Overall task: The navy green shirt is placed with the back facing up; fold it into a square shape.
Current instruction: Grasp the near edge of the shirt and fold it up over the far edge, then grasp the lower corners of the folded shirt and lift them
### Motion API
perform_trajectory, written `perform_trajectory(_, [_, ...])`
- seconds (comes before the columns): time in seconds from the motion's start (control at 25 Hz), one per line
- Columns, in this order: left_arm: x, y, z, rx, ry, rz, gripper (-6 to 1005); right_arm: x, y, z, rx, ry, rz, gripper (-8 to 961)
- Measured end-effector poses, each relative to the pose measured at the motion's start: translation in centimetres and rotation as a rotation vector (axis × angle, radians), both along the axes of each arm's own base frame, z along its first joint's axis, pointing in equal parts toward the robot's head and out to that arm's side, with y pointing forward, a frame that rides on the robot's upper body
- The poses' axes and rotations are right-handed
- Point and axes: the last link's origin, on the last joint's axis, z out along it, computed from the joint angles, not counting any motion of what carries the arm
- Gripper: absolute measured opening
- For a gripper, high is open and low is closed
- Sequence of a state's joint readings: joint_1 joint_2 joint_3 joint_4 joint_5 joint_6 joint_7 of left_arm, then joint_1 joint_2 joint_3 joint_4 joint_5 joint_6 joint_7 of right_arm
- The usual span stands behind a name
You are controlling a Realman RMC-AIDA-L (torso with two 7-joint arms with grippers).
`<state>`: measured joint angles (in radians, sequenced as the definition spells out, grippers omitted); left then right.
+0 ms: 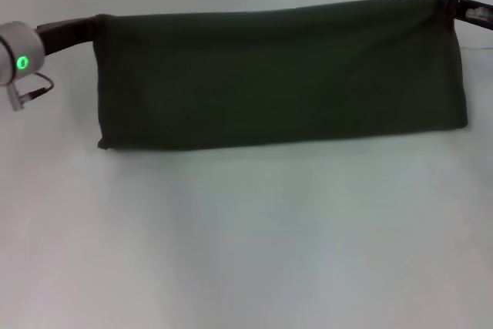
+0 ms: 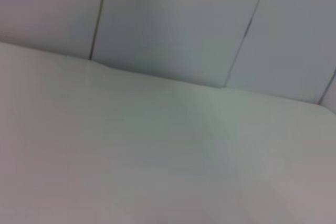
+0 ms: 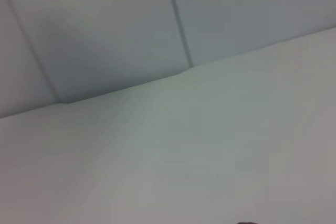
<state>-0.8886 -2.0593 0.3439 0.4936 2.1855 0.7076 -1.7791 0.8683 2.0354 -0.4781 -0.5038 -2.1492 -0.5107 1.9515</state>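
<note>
The large dark olive-green cotton shirt (image 1: 281, 78) hangs as a long folded band between the two grippers above the white table (image 1: 246, 244), its plain side in view. The left gripper (image 1: 91, 27) is at the shirt's far left corner and the right gripper (image 1: 448, 1) at its far right corner; both pincers are clenched on the cloth. A green light (image 1: 22, 62) glows on the left arm's wrist beside the shirt. Both wrist views show only bare table and pale wall panels (image 2: 184, 19).
</note>
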Motion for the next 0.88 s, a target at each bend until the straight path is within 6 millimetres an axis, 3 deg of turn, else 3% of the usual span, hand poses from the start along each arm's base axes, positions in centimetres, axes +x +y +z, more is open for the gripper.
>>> perform_trajectory(0.6, [0.7,0.4,-3.3,0.118,0.043,0.010,27,-1.0,1.3,-1.4,0.091,-0.068,-0.056,171])
perform_trajectory(0.84, [-0.1,0.3,-3.3,0.161,0.012,0.068,64,-0.9,1.4,-1.1,0.094,-0.070,-0.055,206])
perform_trajectory(0.88, [-0.1,0.3,-3.3,0.161,0.012,0.071,90,-0.9,1.4,-1.2,0.090,-0.074,-0.055,255])
